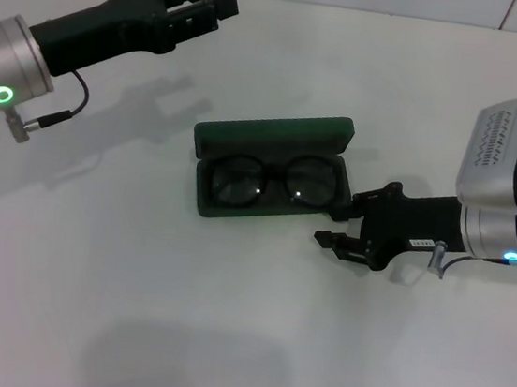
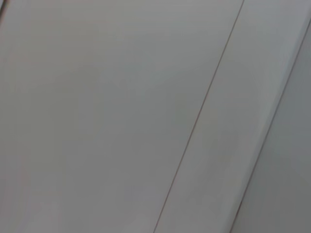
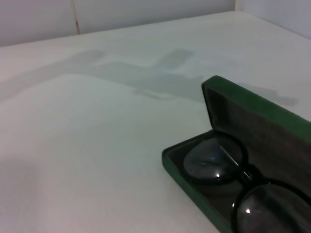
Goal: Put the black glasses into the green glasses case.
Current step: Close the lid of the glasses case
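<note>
The green glasses case (image 1: 274,127) lies open in the middle of the white table, its lid tilted back. The black glasses (image 1: 266,181) lie folded inside its tray, lenses up. My right gripper (image 1: 347,221) is low over the table just right of the case's right end, open and holding nothing. The right wrist view shows the case (image 3: 252,103) and the glasses (image 3: 214,161) in it close up. My left gripper (image 1: 207,0) is raised at the far left, open and empty, well away from the case.
The white table (image 1: 224,321) stretches around the case with nothing else on it. The left wrist view shows only a plain pale surface with seams (image 2: 199,111).
</note>
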Controlling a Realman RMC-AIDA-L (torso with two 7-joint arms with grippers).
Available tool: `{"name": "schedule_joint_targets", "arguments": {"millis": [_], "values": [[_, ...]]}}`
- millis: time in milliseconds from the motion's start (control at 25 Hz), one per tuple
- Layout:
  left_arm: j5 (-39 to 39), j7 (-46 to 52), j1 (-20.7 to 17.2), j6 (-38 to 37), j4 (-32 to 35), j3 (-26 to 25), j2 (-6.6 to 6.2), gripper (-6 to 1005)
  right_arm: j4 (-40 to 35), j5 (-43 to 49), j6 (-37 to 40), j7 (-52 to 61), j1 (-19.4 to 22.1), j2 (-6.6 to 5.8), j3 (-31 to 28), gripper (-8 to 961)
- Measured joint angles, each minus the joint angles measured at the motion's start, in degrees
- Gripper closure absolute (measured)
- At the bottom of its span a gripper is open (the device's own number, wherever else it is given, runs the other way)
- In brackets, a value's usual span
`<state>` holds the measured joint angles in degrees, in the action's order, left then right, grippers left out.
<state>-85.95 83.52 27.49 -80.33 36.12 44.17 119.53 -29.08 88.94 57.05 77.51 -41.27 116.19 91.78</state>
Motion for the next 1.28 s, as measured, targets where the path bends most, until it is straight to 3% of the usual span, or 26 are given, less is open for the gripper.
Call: {"name": "schedule_joint_targets", "arguments": {"millis": [520,640,840,920,1080,1280], "values": [[0.0,-0.09,0.01,0.06,-0.15,-0.06,0.0,370,-2.78,0.0,-2.28,-0.07,0.91,0.0,0.93,564],[-0.24,-0.11,-0.11,0.09,-0.16,-0.05,0.0,370,-3.55,0.01,-0.42,-0.08,1.26,-0.01,0.91,564],[-4.37,0.68,0.48,0.21,-0.17,0.09,-0.11,369,-9.06,0.39,5.2,-0.08,5.48,-0.68,-1.34,564],[-5.83,1.44,0.73,0.66,-0.17,0.09,-0.11,369,-11.62,0.68,5.93,-0.09,8.03,-0.88,-3.75,563],[-7.75,2.06,1.07,2.57,-0.18,0.12,-0.07,368,-16.32,-1.01,8.14,-1.68,14.51,-0.69,-16.1,563],[-13.97,4.73,5.06,7.09,-0.97,0.13,-0.08,368,-13.82,-13.7,21.51,-11.08,20.53,-0.72,-30.47,563]]}}
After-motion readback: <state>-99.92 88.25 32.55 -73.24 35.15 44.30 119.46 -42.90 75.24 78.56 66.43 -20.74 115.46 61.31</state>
